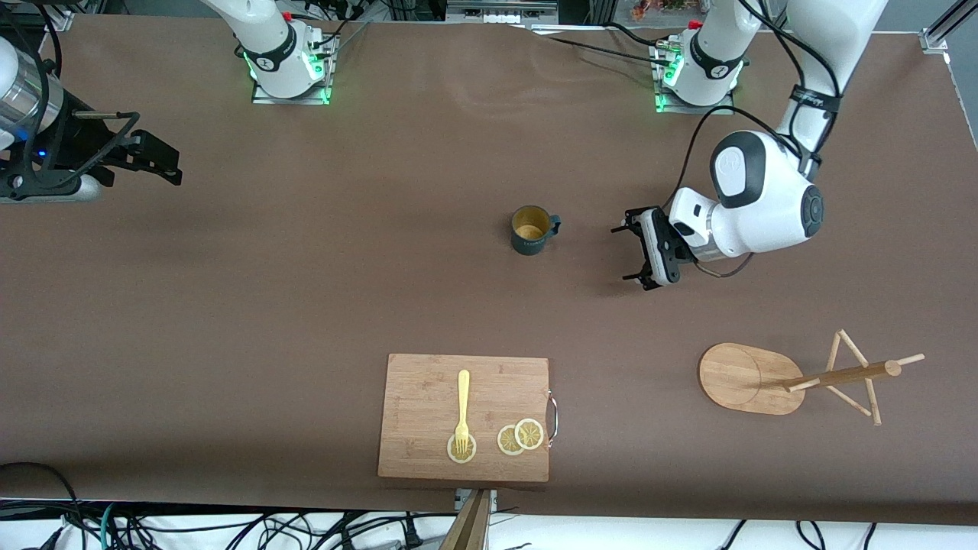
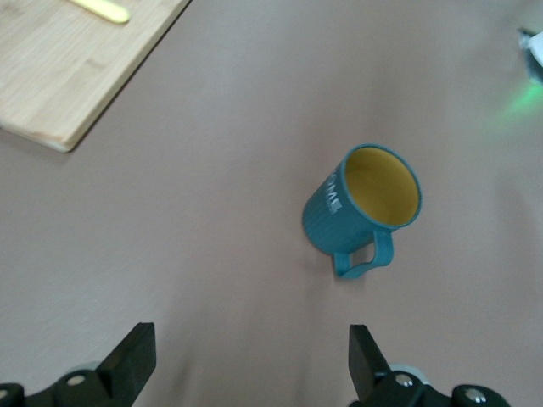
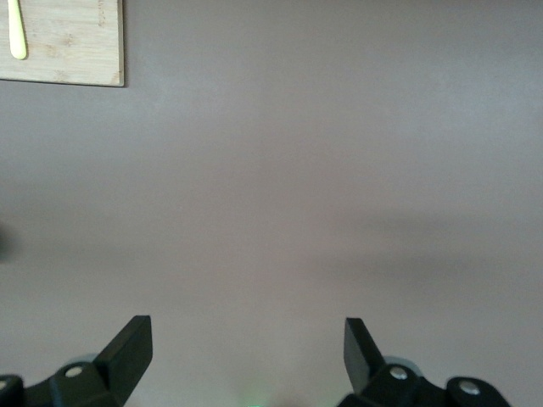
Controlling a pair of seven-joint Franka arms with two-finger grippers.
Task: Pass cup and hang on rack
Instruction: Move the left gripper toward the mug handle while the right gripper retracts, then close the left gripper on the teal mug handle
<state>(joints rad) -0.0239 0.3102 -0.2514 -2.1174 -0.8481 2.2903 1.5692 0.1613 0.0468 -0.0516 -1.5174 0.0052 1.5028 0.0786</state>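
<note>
Nearest the front camera: rectangular bamboo cutting board (image 1: 464,416) carrying a yellow fork (image 1: 462,412) and lemon slices (image 1: 520,436). Toward the left arm's end, wooden rack (image 1: 752,379), oval base, thin pegs. Farther back, ribbed teal cup (image 1: 532,229) upright on bare brown table (image 1: 306,290), handle facing the left gripper (image 1: 636,248), fingers spread, just beside it. Right gripper (image 1: 157,160) waiting, spread wide, at the table's edge
</note>
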